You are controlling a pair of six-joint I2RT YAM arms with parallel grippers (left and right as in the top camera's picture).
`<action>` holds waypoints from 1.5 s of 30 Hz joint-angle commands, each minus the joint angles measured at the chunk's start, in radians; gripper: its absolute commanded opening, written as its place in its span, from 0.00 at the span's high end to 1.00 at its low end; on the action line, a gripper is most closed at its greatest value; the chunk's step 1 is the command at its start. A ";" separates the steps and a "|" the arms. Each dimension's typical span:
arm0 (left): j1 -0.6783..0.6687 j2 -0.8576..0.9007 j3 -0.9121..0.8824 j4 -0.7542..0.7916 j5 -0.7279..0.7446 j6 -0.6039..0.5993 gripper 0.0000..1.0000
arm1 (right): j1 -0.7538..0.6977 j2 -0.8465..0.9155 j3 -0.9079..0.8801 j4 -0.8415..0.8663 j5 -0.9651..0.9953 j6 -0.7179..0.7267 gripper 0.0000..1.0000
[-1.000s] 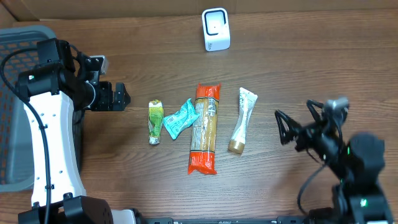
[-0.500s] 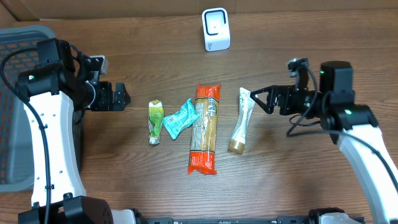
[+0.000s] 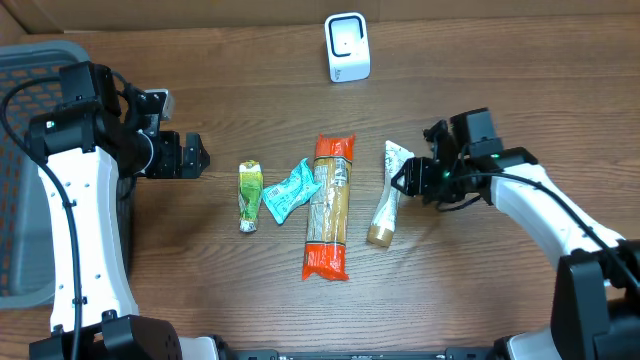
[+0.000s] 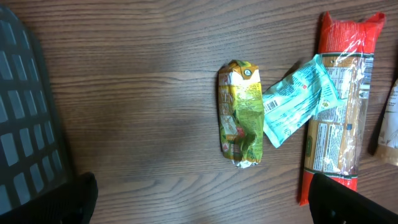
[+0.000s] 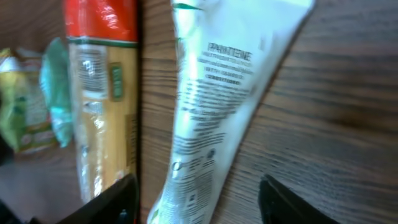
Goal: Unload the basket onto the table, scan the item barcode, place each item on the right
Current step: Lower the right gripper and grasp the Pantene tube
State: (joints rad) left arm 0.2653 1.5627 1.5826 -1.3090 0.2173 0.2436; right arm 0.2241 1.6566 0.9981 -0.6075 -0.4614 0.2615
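The right gripper (image 5: 196, 190), fingers spread, is coming down to the white plastic shampoo tube (image 5: 211, 106) mid-frame (not pinching it); best squeeze gently.

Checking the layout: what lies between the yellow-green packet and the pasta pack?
A tilted teal sachet, its end overlapping the pasta pack; clear in the overhead and left wrist views.

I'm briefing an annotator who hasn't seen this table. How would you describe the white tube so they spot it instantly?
In front of the white scanner on the wooden table, four items lie in a row. The white tube is rightmost, beside the long orange pasta pack, under the right claw. Only it is white with a gold cap; its neighbours are coloured packets.
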 commanded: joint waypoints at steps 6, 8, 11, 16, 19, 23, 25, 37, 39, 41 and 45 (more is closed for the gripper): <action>-0.002 -0.007 0.003 0.002 0.015 0.022 0.00 | 0.099 0.017 0.018 0.008 0.260 0.054 0.59; -0.002 -0.007 0.003 0.002 0.015 0.022 0.00 | 0.108 0.026 0.018 0.019 0.260 0.054 0.66; -0.002 -0.007 0.003 0.002 0.015 0.022 0.01 | 0.110 0.043 0.018 0.026 0.260 0.058 0.73; -0.002 -0.007 0.003 0.002 0.015 0.022 0.00 | 0.110 0.057 0.018 0.039 0.259 0.058 0.80; -0.002 -0.007 0.003 0.002 0.015 0.022 0.01 | 0.110 0.057 0.018 0.056 0.259 0.061 0.87; -0.002 -0.007 0.003 0.002 0.015 0.022 0.01 | 0.110 0.057 0.018 0.060 0.258 0.061 0.88; -0.002 -0.007 0.003 0.002 0.015 0.022 0.00 | 0.118 0.057 0.018 0.060 0.259 0.060 0.88; -0.002 -0.007 0.003 0.002 0.015 0.022 0.00 | 0.147 0.057 0.153 -0.001 0.259 -0.005 0.88; -0.002 -0.007 0.003 0.002 0.015 0.022 0.00 | 0.147 0.057 0.166 -0.004 0.259 -0.008 0.88; -0.002 -0.007 0.003 0.002 0.015 0.022 0.00 | 0.147 0.057 0.166 -0.004 0.260 -0.008 0.88; -0.002 -0.007 0.003 0.002 0.015 0.022 0.00 | 0.147 0.069 0.166 -0.008 0.262 -0.008 0.88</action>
State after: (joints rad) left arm 0.2653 1.5627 1.5826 -1.3090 0.2176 0.2436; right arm 0.3672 1.7134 1.1488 -0.6197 -0.2050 0.2672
